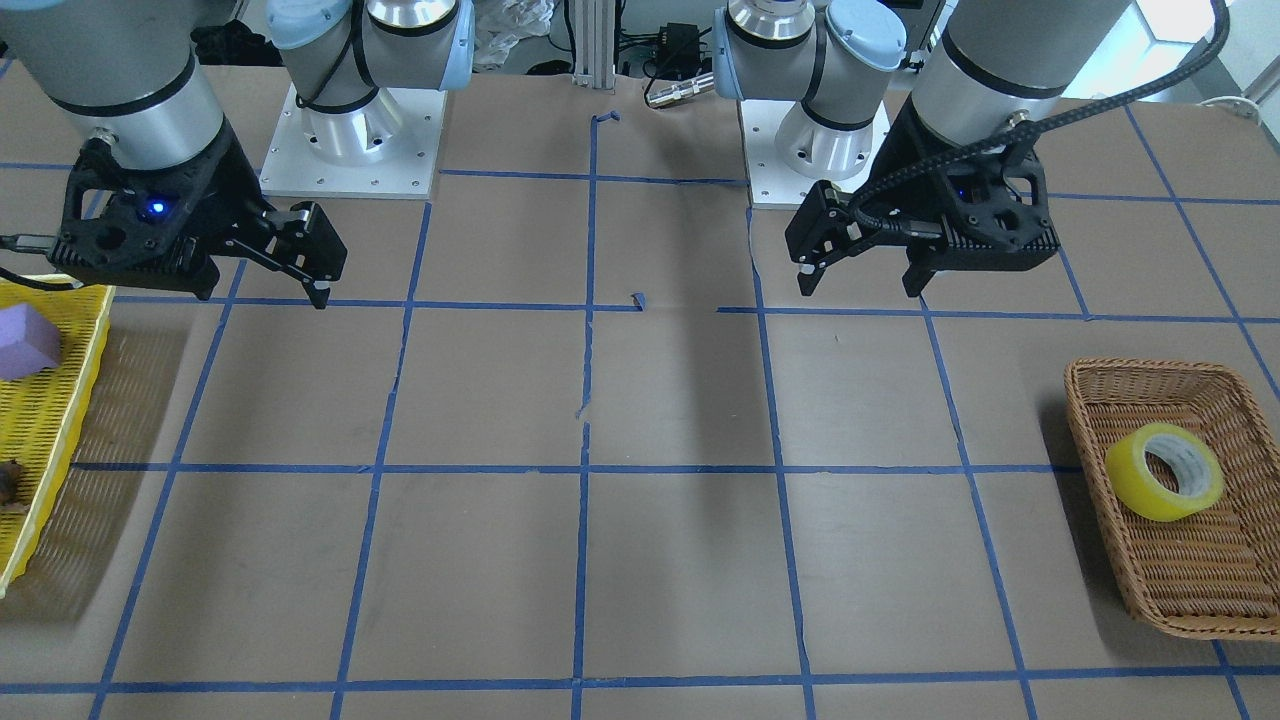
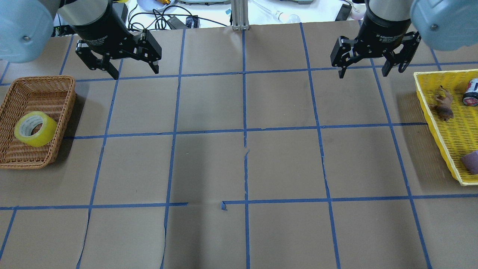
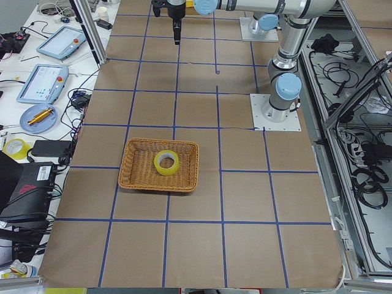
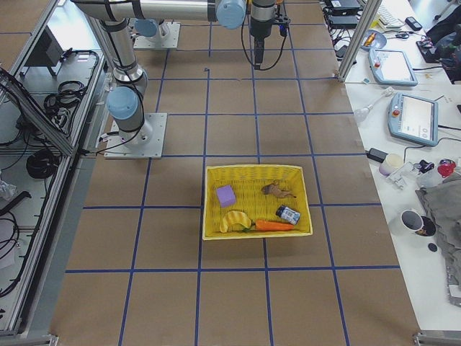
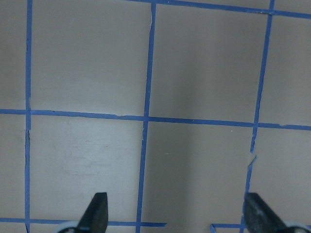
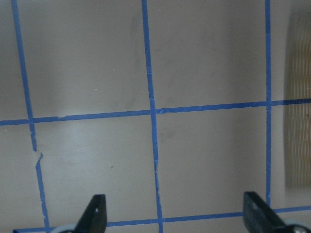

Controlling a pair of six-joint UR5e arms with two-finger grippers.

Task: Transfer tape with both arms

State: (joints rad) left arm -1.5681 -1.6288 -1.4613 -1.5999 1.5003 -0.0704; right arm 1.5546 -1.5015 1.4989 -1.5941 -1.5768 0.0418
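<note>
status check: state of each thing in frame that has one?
left gripper: open, empty, above the table
right gripper: open, empty, above the table
tape: resting flat in the wicker basket, not gripped
wicker basket: upright, holds only the tape
yellow tray: upright, holds the purple block and other small items

Tape [image 2: 42,136] bright yellow, core pale whitish; basket [image 2: 37,77] tan-brown, woven wicker pattern; table [image 2: 209,104] flat brown paper, crossed by blue grid lines [image 2: 244,112] in squares; tray [image 2: 453,140] yellow, fine mesh; block [image 1: 25,342] pale purple; left gripper [image 2: 136,74] and right gripper [image 2: 363,74] black; left arm [image 1: 1010,70] silver-grey, its joint cap [image 1: 868,35] light blue.
</note>
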